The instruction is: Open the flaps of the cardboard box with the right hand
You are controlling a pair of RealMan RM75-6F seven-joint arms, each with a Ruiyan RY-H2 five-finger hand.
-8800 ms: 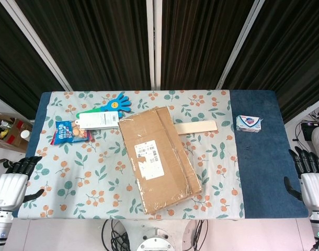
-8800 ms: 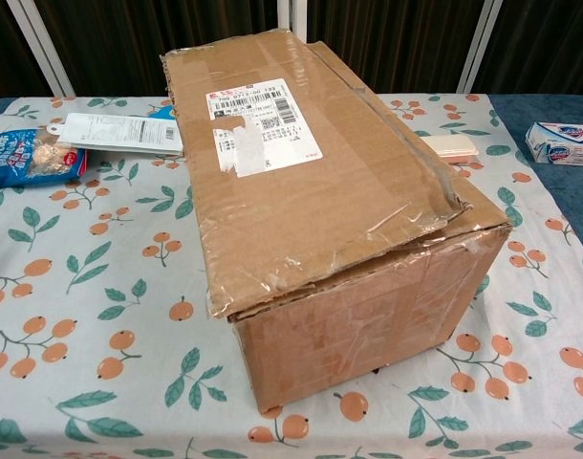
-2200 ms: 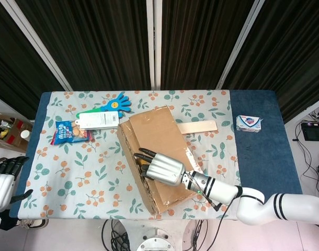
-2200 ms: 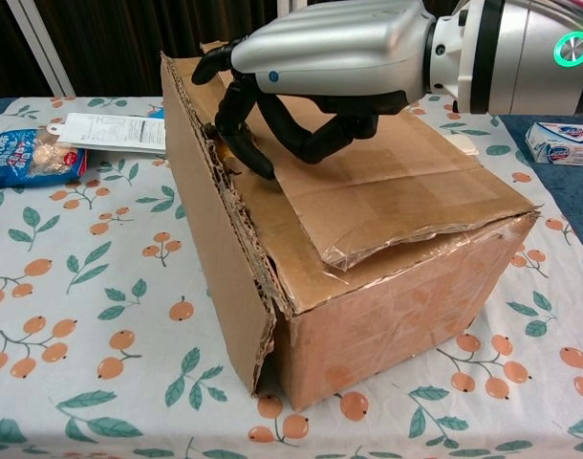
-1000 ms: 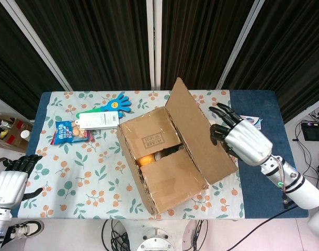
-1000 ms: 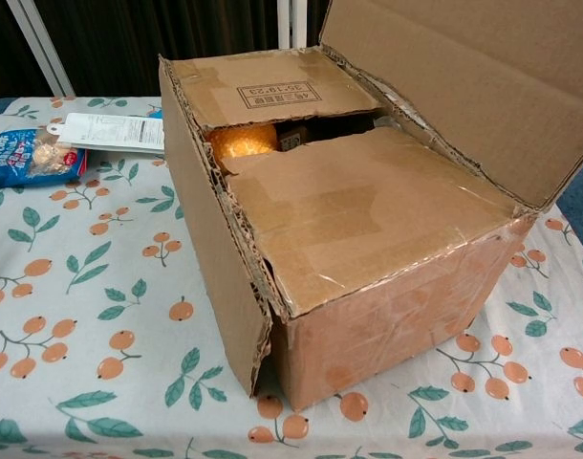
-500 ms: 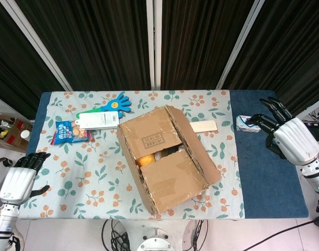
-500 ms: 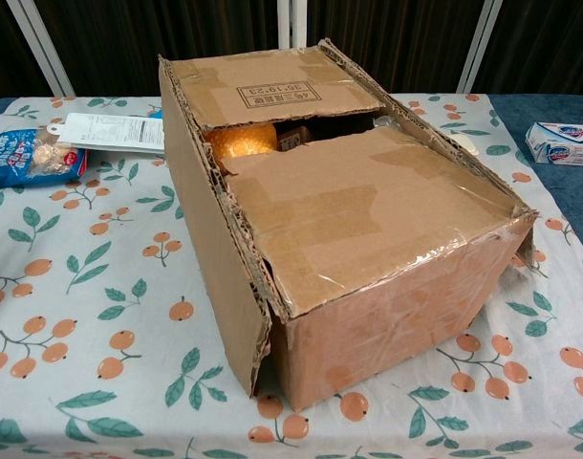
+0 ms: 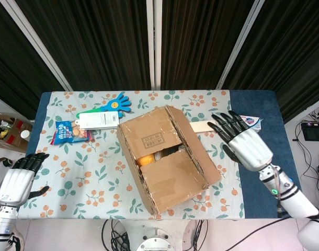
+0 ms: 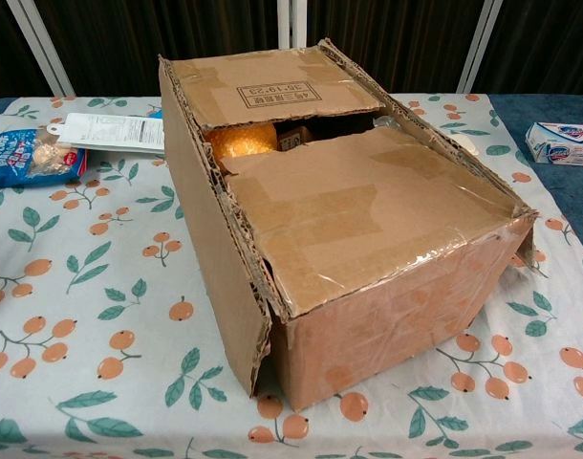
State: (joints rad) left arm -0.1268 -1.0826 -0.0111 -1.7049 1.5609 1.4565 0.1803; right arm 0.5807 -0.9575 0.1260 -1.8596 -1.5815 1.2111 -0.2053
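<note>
One cardboard box (image 9: 164, 162), two hands, right hand (image 9: 245, 145) and left hand (image 9: 17, 183), both empty, fingers spread

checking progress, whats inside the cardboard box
Through the gap between the two inner flaps of the cardboard box, an orange rounded item and something dark beside it show. The flaps cover the rest of the inside, so other contents cannot be seen.
</note>
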